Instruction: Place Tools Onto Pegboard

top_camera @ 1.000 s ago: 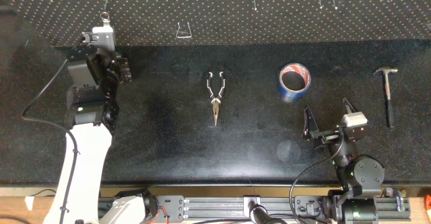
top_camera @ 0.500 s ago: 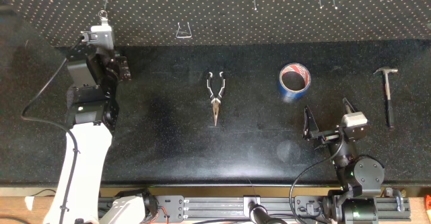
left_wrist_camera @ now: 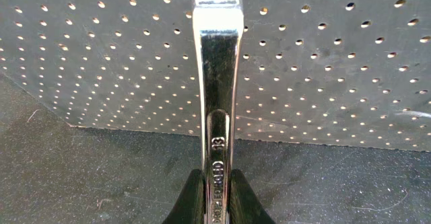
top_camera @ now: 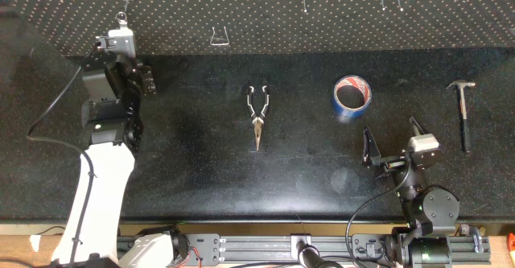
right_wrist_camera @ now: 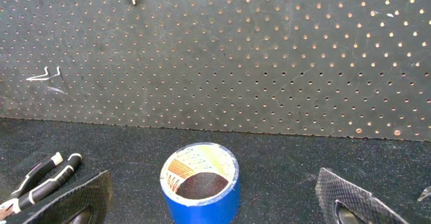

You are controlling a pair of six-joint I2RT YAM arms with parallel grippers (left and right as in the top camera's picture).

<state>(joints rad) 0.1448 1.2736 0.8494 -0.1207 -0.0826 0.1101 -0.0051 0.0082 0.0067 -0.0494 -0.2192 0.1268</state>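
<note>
Surroundings: needle-nose pliers [top_camera: 257, 113], a blue tape roll [top_camera: 352, 96] and a hammer [top_camera: 463, 115] lie well apart on the black tabletop [top_camera: 201, 155]. Wire hooks [top_camera: 219, 36] hang on the pegboard [left_wrist_camera: 337, 62]. Nothing stands between my left gripper [left_wrist_camera: 217, 190] and the board.

Thing in hand: a polished chrome wrench [left_wrist_camera: 217, 83] with a flat shaft and stamped numerals near my fingers. My left gripper is pinched on its lower shaft, up at the left end of the pegboard.

Orientation: the long axis stands up across the fingers, with the far end toward the board face.

My right gripper [top_camera: 393, 137] is spread wide, well above the tabletop just short of the tape roll.
</note>
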